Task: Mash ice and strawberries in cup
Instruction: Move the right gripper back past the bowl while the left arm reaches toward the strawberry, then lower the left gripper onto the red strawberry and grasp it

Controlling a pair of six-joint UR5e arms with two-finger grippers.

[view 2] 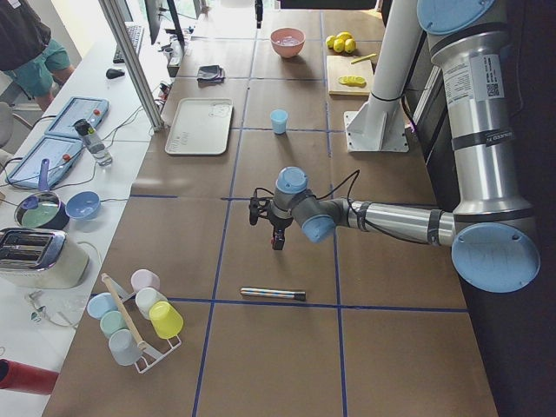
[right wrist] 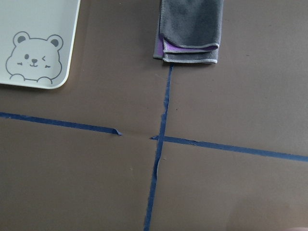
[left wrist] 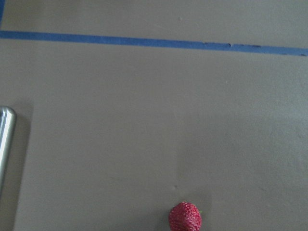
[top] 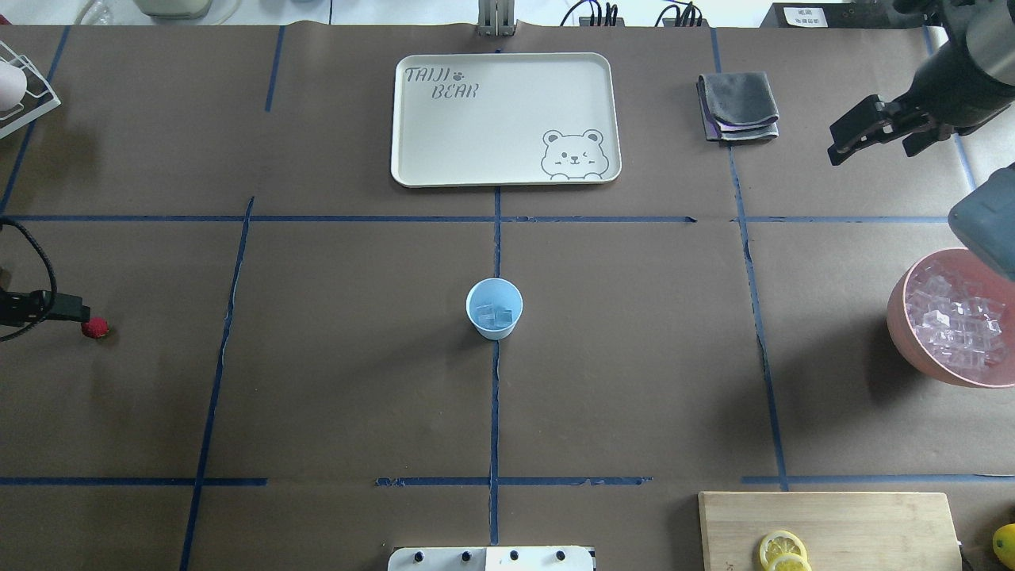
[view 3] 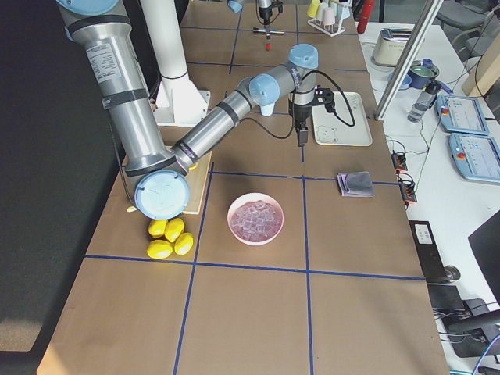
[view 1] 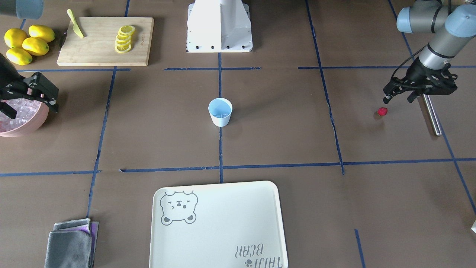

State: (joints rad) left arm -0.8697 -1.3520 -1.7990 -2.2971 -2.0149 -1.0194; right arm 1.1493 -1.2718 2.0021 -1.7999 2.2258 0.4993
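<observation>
**Brown-papered worktop, both jaws open and empty**

Brown paper covers the worktop (view 1: 282,130), which blue tape (view 1: 220,152) marks into a grid. The left gripper (view 1: 399,97) hangs low over the worktop, its jaws spread wide and holding nothing. The strawberry (view 1: 382,111) lies on the paper below the fingertips, not touching them. In the left wrist view the berry sits at the bottom edge, partly cut off. A steel rod (view 1: 431,115) lies flat near that gripper, on the side away from the berry, and only its rounded end shows in the wrist view.

The right gripper (top: 872,147) is raised near the pink bowl (top: 912,349), its jaws also apart and empty. In the overhead view the arm hides part of the bowl, which holds clear cubes.

The cup (top: 494,308) stands upright at the middle of the grid, well apart from both grippers, with a few pieces of ice (top: 495,317) inside.

On the operators' side a pale tray (top: 507,127) reads "TAIJI BEAR" beside a paw print, with a winking bear drawn in one corner. A folded grey cloth (top: 737,103) with a purple layer lies next to it. The wooden board (view 1: 100,48) bears a small imprint too faint to read. It carries lemon slices (view 1: 124,39) and a yellow-green knife (view 1: 75,29), and whole lemons (view 1: 26,44) lie beside it.
</observation>
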